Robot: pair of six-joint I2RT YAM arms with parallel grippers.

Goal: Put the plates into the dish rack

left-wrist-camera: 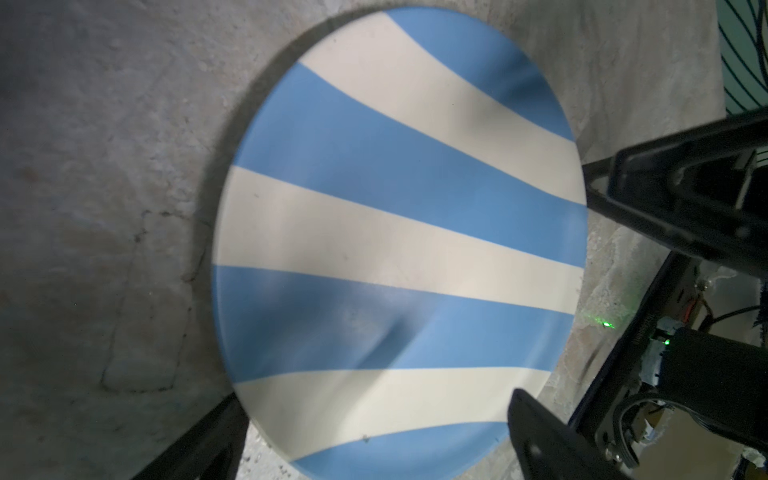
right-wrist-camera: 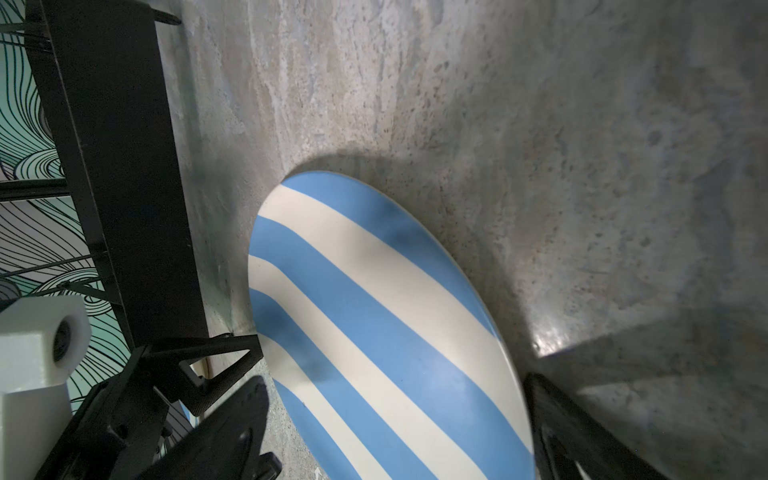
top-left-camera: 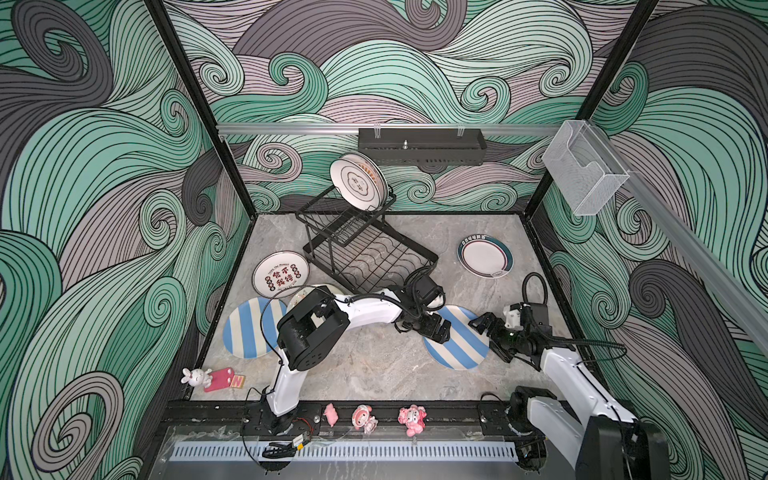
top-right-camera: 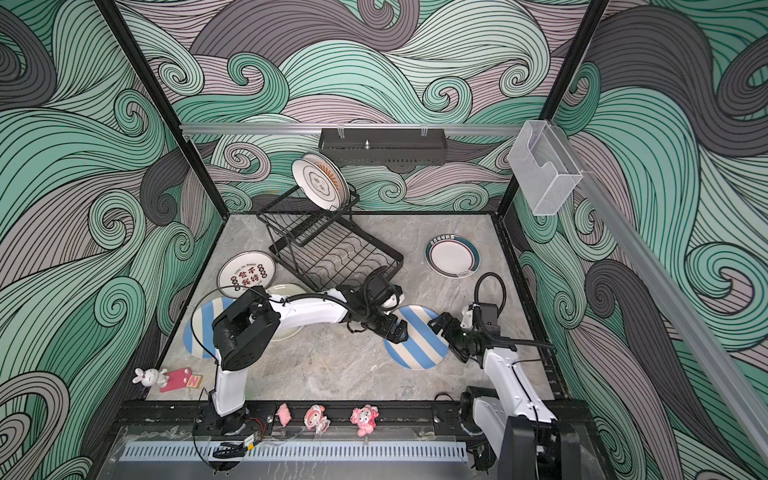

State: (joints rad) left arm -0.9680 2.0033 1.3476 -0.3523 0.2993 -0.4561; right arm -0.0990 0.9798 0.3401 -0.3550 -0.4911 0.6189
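Left gripper [top-left-camera: 434,330]: jaws were spread wide and empty, low over one rim of the striped plate [top-left-camera: 459,345]. Its wrist view showed fingers [left-wrist-camera: 536,440] on either side of the plate.
Right gripper [top-left-camera: 490,338]: also wide open and holding nothing. It faced the left gripper across the plate, with its fingers [right-wrist-camera: 232,419] straddling the opposite rim.
Striped plate: it lay on the table [top-left-camera: 374,374] directly between the two grippers and looked flat. Whether any finger touched it could not be told.
Dish rack [top-left-camera: 365,253]: it stood just behind the left gripper's wrist. Its lower tray was bare, and loaded plates [top-left-camera: 359,183] stood in the upper basket.
Other plates: a teal-rimmed plate [top-left-camera: 485,256] sat beyond the right gripper. A lettered plate [top-left-camera: 281,274] and a second striped plate [top-left-camera: 245,328] lay back along the left arm.
Step in hand: this looked like a two-handed pickup of the flat plate.
Doing it well: one gripper would best brace or tip a rim while the other slid a finger beneath. The grip should close on the rim only, firmly and squarely.
Risk: glazed plates are slick, so a shallow pinch could let this one skid away or drop.
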